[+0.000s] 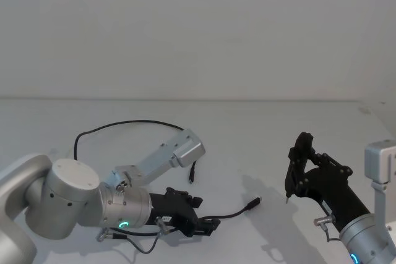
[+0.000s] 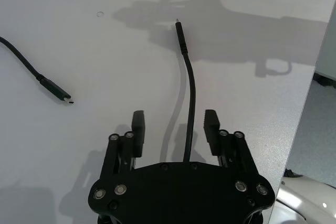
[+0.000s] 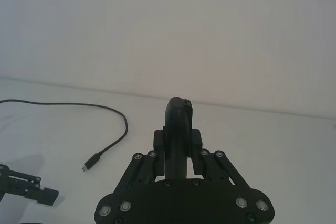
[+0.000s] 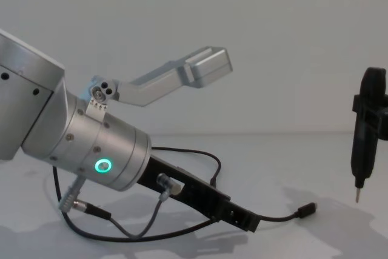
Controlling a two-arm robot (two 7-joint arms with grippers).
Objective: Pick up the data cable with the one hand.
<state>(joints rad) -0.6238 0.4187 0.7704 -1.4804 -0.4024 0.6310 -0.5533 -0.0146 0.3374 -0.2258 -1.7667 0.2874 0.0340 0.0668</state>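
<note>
The data cable is a thin black cord lying on the white table, arcing from far left round to a plug. Its other plug lies right of my left gripper. That flat black gripper, on a silver cylinder with a green ring, sits low over the table and is open. In the left wrist view the cable runs between the two fingers, closer to one of them. The right gripper holds an upright black screwdriver to the right, its pointed tip just above the table.
A short grey wire with silver plugs hangs from the left wrist. A silver bracket juts out above the left arm. The table's right edge runs near the right arm. A plain white wall stands behind.
</note>
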